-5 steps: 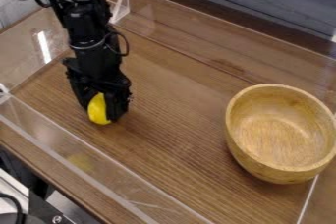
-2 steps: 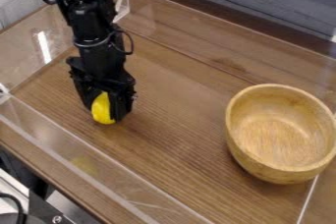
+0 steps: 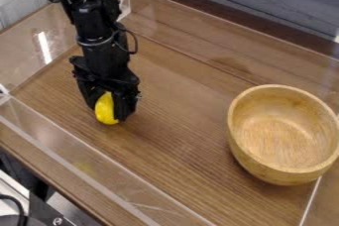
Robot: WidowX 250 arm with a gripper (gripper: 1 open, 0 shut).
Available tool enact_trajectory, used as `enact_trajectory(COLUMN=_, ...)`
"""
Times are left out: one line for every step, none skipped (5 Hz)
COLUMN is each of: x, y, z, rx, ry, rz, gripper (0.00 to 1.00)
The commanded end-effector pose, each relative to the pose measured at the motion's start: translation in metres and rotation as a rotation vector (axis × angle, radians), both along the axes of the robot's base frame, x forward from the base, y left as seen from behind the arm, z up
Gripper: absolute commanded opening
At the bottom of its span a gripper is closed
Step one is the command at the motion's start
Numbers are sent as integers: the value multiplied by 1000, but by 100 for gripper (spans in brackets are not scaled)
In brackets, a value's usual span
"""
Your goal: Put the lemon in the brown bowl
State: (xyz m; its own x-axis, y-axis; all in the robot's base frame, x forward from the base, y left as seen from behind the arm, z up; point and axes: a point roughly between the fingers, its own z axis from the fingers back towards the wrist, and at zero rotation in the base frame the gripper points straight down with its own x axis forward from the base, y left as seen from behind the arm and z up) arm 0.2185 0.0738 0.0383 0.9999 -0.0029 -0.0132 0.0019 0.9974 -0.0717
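The lemon (image 3: pixel 105 109) is small and bright yellow, sitting between the black fingers of my gripper (image 3: pixel 107 108) at the left-middle of the wooden table. The gripper is shut on the lemon and holds it at or just above the tabletop; I cannot tell whether it touches the wood. The brown bowl (image 3: pixel 282 133) is a large light wooden bowl at the right, empty, well apart from the gripper.
Clear acrylic walls (image 3: pixel 79 175) run along the front, left and back edges of the wooden table (image 3: pixel 185 91). The black arm (image 3: pixel 82 17) rises from the gripper toward the upper left.
The gripper with the lemon has moved slightly to the right, toward the bowl. The bowl has not moved.
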Motion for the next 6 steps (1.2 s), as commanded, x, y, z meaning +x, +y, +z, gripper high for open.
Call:
enact_trajectory(x=13, y=1, z=18, rx=24, ry=-68, rz=-9, gripper=0)
enact_trajectory(x=14, y=0, z=19, rx=22, ry=-69, rz=-10, gripper=0)
enact_trajectory(x=15, y=-1, z=20, rx=19, ry=-70, rz=-11, gripper=0)
enact_trajectory(x=16, y=-2, z=21, rx=17, ry=-71, rz=-10, gripper=0)
enact_trajectory(x=17, y=-3, z=22, rx=15, ry=-72, rz=-9, gripper=0)
enact_trajectory(x=19, y=-5, z=23, rx=13, ry=-74, rz=-6, gripper=0)
